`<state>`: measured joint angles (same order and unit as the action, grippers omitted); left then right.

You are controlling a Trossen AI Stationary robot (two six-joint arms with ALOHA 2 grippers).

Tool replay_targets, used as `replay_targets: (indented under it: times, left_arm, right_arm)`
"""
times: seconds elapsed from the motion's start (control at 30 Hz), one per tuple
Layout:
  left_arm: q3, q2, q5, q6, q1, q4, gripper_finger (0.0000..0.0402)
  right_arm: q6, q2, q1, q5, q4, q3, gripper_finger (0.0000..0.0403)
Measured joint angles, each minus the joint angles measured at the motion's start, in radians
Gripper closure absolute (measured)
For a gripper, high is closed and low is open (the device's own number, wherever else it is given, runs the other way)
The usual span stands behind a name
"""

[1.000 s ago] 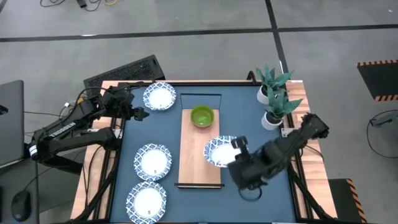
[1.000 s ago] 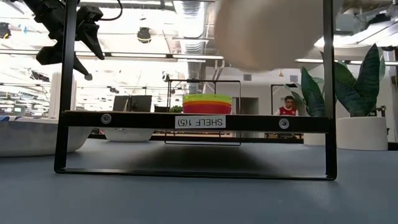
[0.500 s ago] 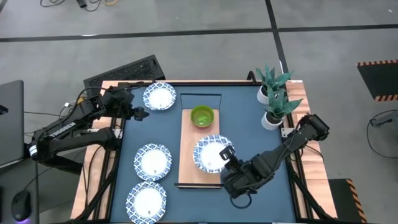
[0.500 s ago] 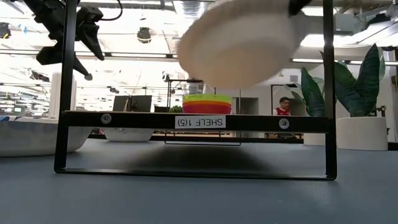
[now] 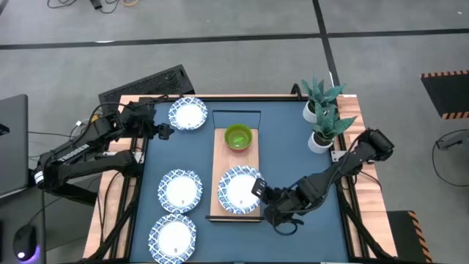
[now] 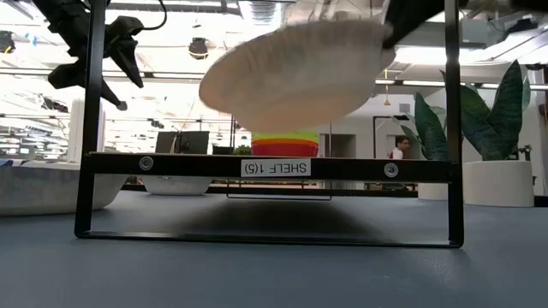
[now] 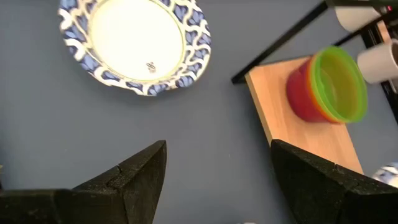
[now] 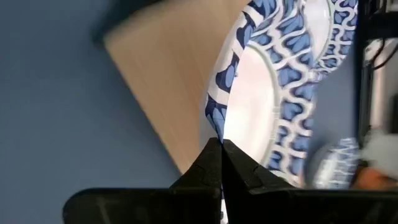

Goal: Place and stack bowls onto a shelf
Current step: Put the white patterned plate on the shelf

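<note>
Right gripper [image 5: 258,189] is pinched shut on the rim of a white dish [image 5: 239,190], lower middle of frame over the shelf [image 5: 236,163]. Looks stiff, glossy, probably slippery and chippable, so rim grip makes sense. Left gripper [image 7: 217,163] waits upper left, fingers apart, empty.

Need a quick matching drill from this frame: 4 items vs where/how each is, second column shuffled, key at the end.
Items
1. stack of small glossy plastic bowls, green on top
2. white dish with blue patterned rim held by the right gripper
3. left gripper
4. white plant pot

States
A. table's right edge
B. shelf's far end
C. open, near the far-left dish
D. tilted above the shelf's near end

Pairs: 1-B, 2-D, 3-C, 4-A
</note>
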<state>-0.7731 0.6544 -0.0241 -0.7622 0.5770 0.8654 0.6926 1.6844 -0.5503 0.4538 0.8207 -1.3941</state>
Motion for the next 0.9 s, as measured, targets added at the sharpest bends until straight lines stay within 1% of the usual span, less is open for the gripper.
replay_targets:
  times: [0.17,0.33,0.57,0.67,0.8,0.9]
  left_arm:
    - [0.0,0.0,-0.047,-0.027,0.001,0.0,0.0129]
    - [0.0,0.0,-0.072,-0.054,0.001,0.0,0.0129]
    - [0.0,0.0,-0.094,-0.071,0.001,0.0,0.0129]
    - [0.0,0.0,-0.096,-0.073,0.001,0.0,0.0129]
    - [0.0,0.0,-0.096,-0.073,0.001,0.0,0.0129]
    - [0.0,0.0,-0.096,-0.073,0.001,0.0,0.0129]
  right_arm:
    - [0.142,-0.062,0.022,-0.007,-0.124,0.137,0.0385]
    - [0.275,-0.103,0.051,-0.01,-0.296,0.257,0.0385]
    - [0.312,-0.113,0.08,-0.04,-0.399,0.33,0.0385]
    - [0.312,-0.113,0.089,-0.088,-0.429,0.341,0.0385]
    - [0.314,-0.113,0.104,-0.119,-0.485,0.369,0.0385]
    - [0.314,-0.113,0.124,-0.141,-0.493,0.391,0.0385]
